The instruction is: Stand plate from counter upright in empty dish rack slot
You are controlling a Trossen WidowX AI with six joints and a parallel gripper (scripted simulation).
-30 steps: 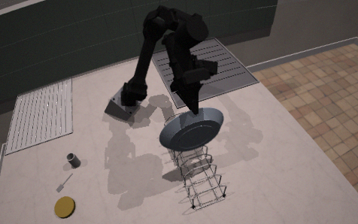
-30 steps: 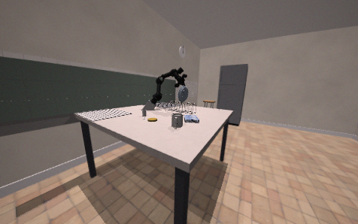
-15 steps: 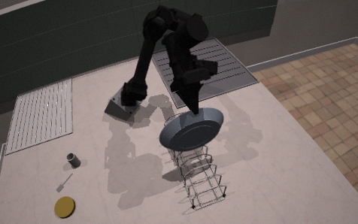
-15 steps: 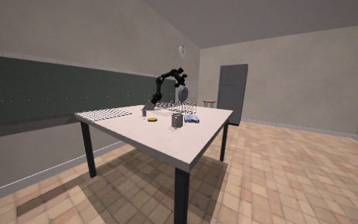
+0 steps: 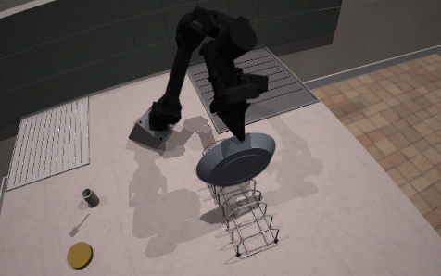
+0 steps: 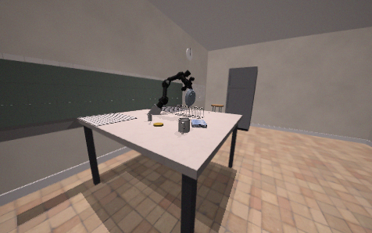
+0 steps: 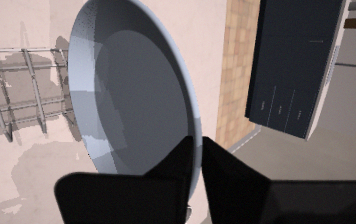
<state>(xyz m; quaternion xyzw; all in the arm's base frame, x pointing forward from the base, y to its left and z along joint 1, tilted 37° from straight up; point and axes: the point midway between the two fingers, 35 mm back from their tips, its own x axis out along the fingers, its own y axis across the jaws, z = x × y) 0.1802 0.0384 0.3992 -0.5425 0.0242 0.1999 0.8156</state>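
My gripper (image 5: 241, 135) is shut on the rim of a grey-blue plate (image 5: 236, 159) and holds it in the air above the wire dish rack (image 5: 242, 213). The plate hangs on edge, tilted, over the rack's end nearer the arm base. In the wrist view the black fingers pinch the plate's rim (image 7: 135, 95), and part of the rack (image 7: 30, 95) shows below at the left. In the exterior view the plate (image 6: 190, 96) hangs above the rack (image 6: 184, 111). No other plate stands in the rack.
A small grey cup (image 5: 91, 197), a small spatula (image 5: 79, 225) and a yellow disc (image 5: 80, 255) lie at the front left. Ribbed mats lie at the left (image 5: 48, 139) and behind the arm (image 5: 259, 83). The far view shows a mug (image 6: 184, 125) and a blue object (image 6: 198, 123).
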